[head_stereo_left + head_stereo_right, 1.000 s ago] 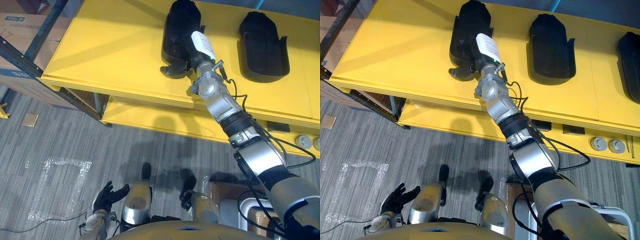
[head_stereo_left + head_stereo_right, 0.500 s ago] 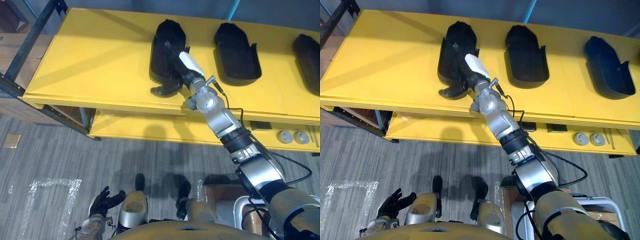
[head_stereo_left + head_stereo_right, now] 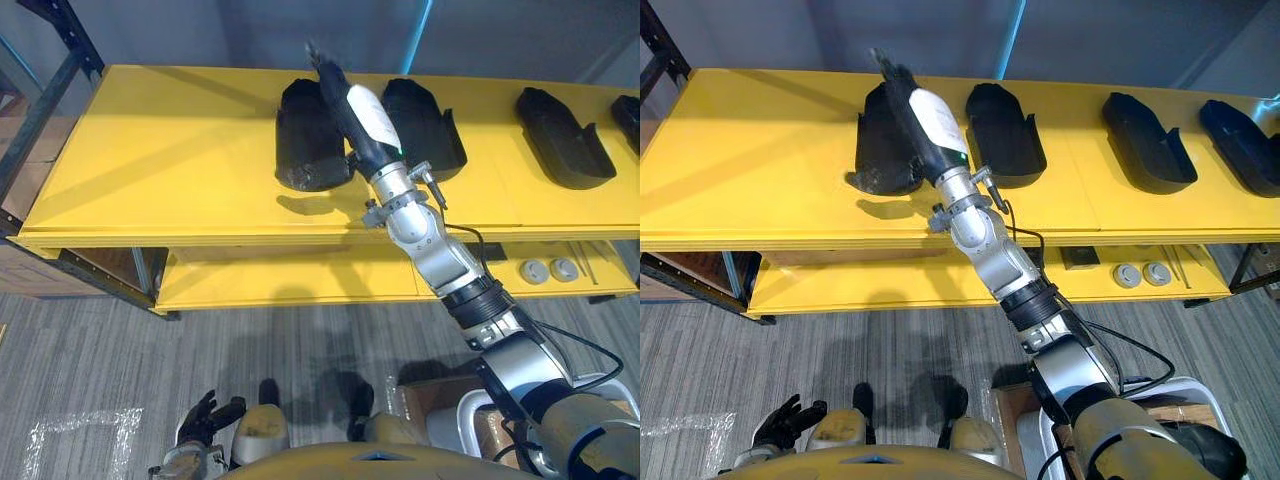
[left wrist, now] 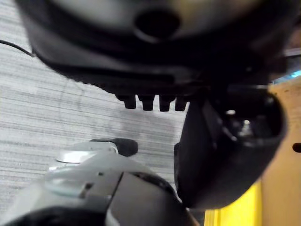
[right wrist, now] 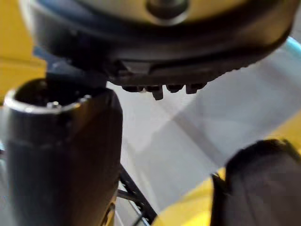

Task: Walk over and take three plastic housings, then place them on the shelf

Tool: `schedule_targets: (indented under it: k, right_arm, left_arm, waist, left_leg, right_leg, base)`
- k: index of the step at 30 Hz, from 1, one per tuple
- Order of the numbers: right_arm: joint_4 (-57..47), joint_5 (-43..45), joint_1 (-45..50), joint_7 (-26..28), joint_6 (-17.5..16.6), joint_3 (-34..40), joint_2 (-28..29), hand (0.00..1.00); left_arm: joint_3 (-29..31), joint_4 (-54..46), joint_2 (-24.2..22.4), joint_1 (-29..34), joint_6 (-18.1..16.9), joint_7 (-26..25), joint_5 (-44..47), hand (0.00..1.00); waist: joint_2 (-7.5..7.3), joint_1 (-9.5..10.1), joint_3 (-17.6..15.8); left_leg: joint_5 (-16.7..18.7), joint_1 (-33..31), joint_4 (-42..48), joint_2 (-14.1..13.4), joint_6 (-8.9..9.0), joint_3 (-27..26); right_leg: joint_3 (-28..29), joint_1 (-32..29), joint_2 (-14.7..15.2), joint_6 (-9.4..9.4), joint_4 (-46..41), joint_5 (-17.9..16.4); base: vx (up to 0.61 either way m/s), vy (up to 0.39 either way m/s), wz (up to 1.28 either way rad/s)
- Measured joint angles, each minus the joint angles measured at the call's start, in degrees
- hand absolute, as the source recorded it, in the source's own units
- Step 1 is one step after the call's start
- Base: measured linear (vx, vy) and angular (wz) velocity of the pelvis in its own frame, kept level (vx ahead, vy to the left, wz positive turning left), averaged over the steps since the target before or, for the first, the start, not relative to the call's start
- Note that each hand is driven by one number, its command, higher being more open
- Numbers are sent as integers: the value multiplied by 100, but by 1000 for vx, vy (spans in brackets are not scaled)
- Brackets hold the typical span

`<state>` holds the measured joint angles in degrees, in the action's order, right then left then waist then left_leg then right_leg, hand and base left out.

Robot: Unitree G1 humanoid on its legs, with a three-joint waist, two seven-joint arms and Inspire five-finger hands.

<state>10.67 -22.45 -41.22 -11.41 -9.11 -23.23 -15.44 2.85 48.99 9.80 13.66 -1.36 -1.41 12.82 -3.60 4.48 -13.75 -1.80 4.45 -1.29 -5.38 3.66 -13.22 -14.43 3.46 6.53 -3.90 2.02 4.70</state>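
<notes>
Ideally the right hand (image 3: 340,98), fingers straight and empty above the leftmost plastic housing (image 3: 300,140) lying on the yellow shelf (image 3: 150,150), should lift away without catching its rim; the left hand (image 3: 205,415) hangs open near the floor.

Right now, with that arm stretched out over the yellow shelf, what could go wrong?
The right hand hangs open over the leftmost housing, close beside the next housing. A sideways swing might knock either one askew, or push it toward the shelf edge. Stretched this far, the arm may aim less steadily.
</notes>
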Motion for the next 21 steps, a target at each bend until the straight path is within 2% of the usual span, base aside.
schedule_targets:
  k: [2, 6, 7, 8, 10, 14, 16, 21]
  right_arm:
    - [-83, -193, -1, -170, -173, -25, 19, 100]
    - [-247, -177, -1, -255, -229, -162, 57, 100]
    - [-338, -115, -2, -138, -87, -182, 57, 100]
    - [-531, 107, -2, 169, 304, -217, 56, 100]
    - [-652, 426, 0, 583, 775, -223, 53, 100]
    - [-1016, 1397, 440, 1056, 1417, -208, -93, 100]
    - [-1373, 1812, 800, 1282, 1621, -187, -221, 100]
    - [-2084, 2616, 1953, 1669, 1728, 275, -599, 100]
  left_arm:
    - [-1, 78, -2, 0, 0, 10, -1, 100]
    - [5, 184, -4, -7, -6, 14, -5, 100]
    - [18, 199, -9, -12, -7, 15, -12, 100]
    - [40, 223, -17, -14, -6, 16, -22, 100]
    - [49, 236, -17, -12, -2, 15, -22, 100]
    - [97, 342, -23, -3, -5, 14, -48, 100]
    - [169, 364, -37, 21, -6, 15, -49, 100]
    - [217, 465, -50, 28, -118, 23, -51, 100]
  waist:
    - [0, -2, 131]
    - [1, -11, 245]
    - [2, -15, 250]
    - [1, -21, 268]
    - [-3, -27, 291]
    - [-24, -57, 420]
    - [-36, -153, 432]
    - [-42, -279, 446]
  left_leg:
    - [5, 1, -1, -13, 7, 2]
    - [2, 23, 1, -20, 19, 27]
    - [2, 23, 0, -22, 19, 35]
    - [-1, 21, -18, -23, 25, 37]
    - [-18, 21, -43, -25, 32, 14]
    - [-57, 25, -138, -23, 36, -76]
    - [-58, 36, -169, -21, 36, -128]
    - [-31, 104, -199, -21, 38, -249]
  right_leg:
    - [-3, 10, -19, 3, 19, 1]
    - [-25, 58, -51, 13, 41, 6]
    - [-35, 66, -53, 15, 48, 8]
    - [-46, 67, -59, 20, 59, 12]
    - [-45, 62, -63, 26, 77, 16]
    - [27, -13, -69, 23, 98, 39]
    - [77, -47, -69, 16, 99, 48]
    - [224, -83, -73, 5, 97, 62]
  base:
    - [0, 0, 0]
    - [-5, -1, 1]
    - [-34, -3, 5]
    - [-21, -1, 4]
    - [0, 0, 0]
    - [5, 2, -7]
    - [22, 5, -14]
    - [24, 9, -16]
